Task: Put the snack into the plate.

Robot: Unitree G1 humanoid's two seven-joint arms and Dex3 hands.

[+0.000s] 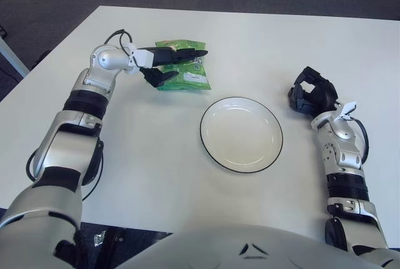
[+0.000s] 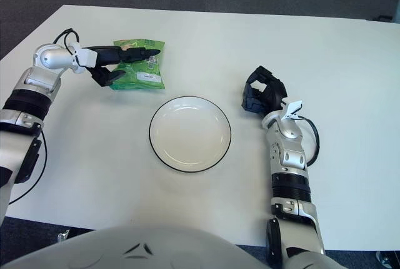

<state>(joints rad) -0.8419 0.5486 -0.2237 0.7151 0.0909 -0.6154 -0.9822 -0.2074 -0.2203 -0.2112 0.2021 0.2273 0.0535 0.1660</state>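
A green snack bag (image 1: 190, 75) is at the back left of the white table, up and to the left of the plate. My left hand (image 1: 167, 64) is open on the bag's left end, dark fingers stretched over its top and the thumb under its near edge. The bag is on the table. The white plate (image 1: 241, 134) with a dark rim sits empty at the table's middle. My right hand (image 1: 310, 97) shows to the right of the plate, fingers curled, holding nothing.
A black cable (image 1: 28, 162) loops beside my left arm near the table's left edge. Dark carpet lies beyond the table's far edge (image 1: 250, 11).
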